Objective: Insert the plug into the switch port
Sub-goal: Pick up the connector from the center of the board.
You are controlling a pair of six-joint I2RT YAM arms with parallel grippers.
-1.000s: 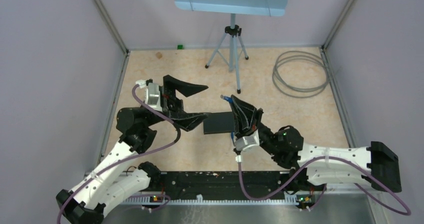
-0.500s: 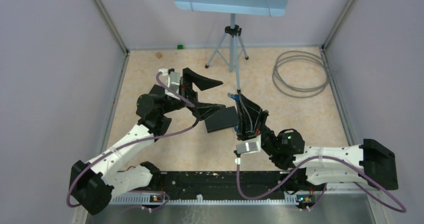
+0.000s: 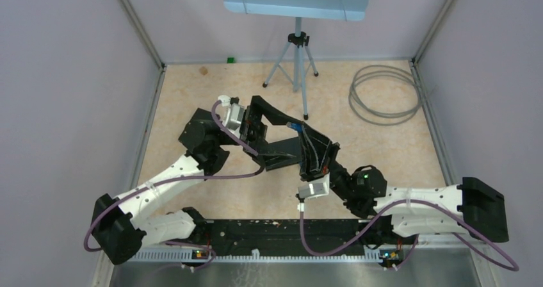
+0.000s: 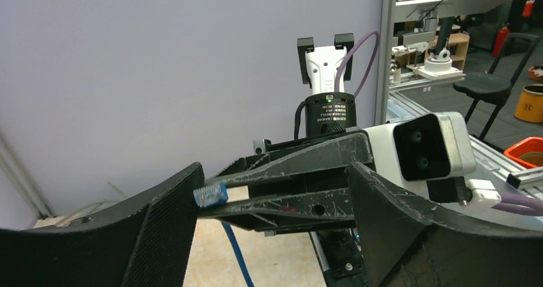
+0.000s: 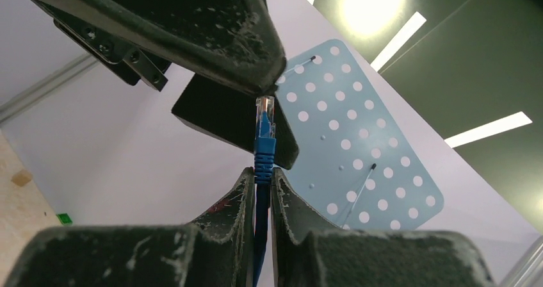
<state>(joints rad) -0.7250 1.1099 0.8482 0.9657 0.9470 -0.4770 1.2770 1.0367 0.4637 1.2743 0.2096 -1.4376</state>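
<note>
left pincer (image 4: 274, 172): released, fingers spread wide (we see the other arm's fingers between them)
right pincer (image 5: 262, 175): clenched on the blue plug (image 5: 264, 123), just behind its clear tip
plug: tilted upward, tip between the left pincer's fingers, close to one; we cannot tell if they touch
switch (image 3: 276, 163): dark box on the table (image 3: 384, 152), mostly hidden beneath both pincers
</note>
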